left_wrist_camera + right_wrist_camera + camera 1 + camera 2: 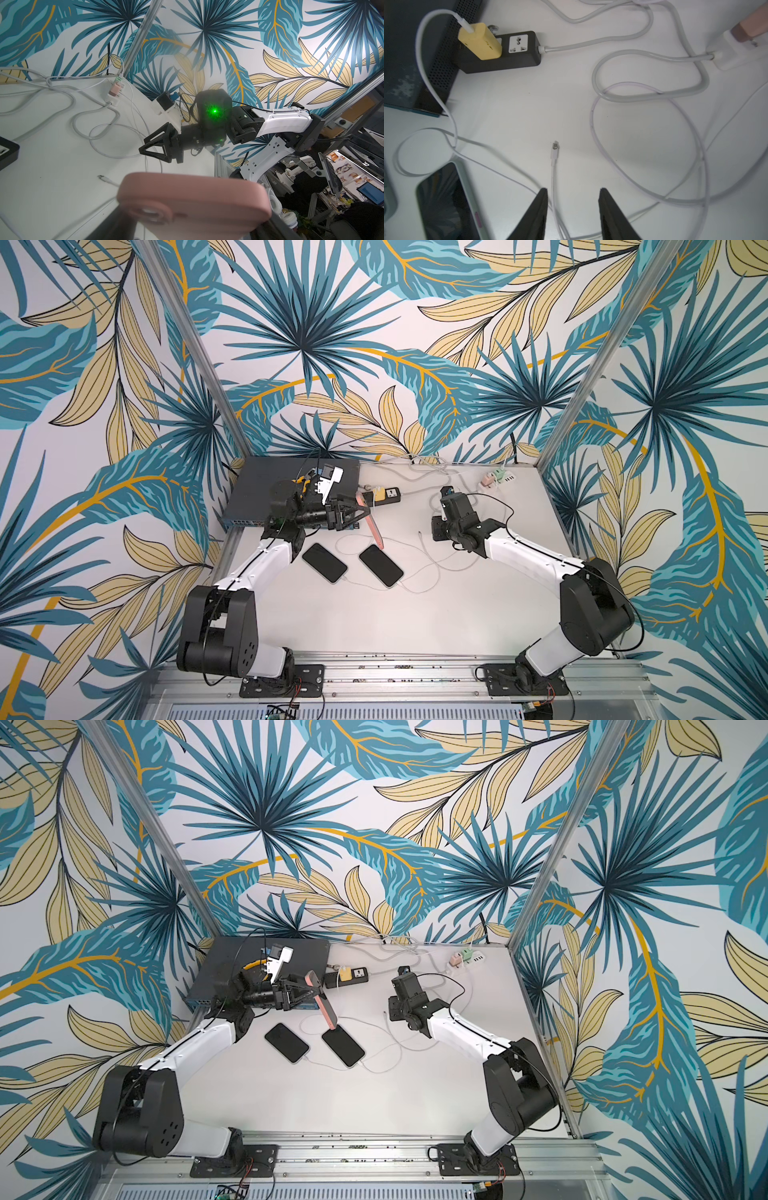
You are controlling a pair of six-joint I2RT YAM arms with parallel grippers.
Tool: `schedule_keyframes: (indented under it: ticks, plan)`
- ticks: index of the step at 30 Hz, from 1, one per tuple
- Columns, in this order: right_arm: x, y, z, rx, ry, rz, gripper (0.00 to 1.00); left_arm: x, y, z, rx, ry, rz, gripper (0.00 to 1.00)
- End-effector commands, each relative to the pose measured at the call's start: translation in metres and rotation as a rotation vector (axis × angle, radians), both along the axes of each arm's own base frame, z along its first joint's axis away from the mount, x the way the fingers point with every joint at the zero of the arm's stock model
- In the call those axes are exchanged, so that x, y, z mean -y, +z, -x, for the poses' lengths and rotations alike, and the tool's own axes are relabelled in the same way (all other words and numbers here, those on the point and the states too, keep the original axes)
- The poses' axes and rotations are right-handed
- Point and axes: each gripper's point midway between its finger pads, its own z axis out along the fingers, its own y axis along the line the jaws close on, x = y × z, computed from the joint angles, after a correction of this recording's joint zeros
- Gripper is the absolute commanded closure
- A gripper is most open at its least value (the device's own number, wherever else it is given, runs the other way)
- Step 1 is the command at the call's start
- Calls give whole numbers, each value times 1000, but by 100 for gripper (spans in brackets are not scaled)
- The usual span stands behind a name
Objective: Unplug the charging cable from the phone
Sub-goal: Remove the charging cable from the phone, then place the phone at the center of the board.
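The left tool (311, 992) pinches the pink phone (324, 1006), holding it tilted above the table (374, 1102). The charging cable (554, 154) lies unplugged on the table, its free plug just ahead of the right tool (573, 190), whose fingers stand spread on either side of the cord.

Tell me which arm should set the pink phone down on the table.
Left. Its hand is shut on the pink phone, holding it tilted over the table. The right hand stands open above the loose cable plug, holding nothing.
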Motion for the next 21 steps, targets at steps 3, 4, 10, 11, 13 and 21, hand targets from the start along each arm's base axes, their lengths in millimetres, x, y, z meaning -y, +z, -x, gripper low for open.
schedule_keyframes:
  ticks: [3, 4, 10, 11, 13, 21]
  plan:
    - [-34, 38, 9, 53, 194, -136, 32, -2, 14, 8, 80, -8, 5, 54]
    - [-40, 42, 12, 59, 226, -156, 27, -2, 13, 8, 80, -8, 5, 54]
    - [-78, 73, 44, 74, 517, -310, 2, -2, 13, 9, 86, -8, 5, 54]
    - [-84, 77, 50, 74, 565, -332, 1, -2, 13, 9, 85, -8, 5, 54]
    - [-93, 86, 62, 77, 652, -376, 0, -2, 13, 9, 88, -9, 6, 54]
    - [-117, 117, 114, 60, 977, -605, 0, -2, 12, 11, 94, -11, 6, 53]
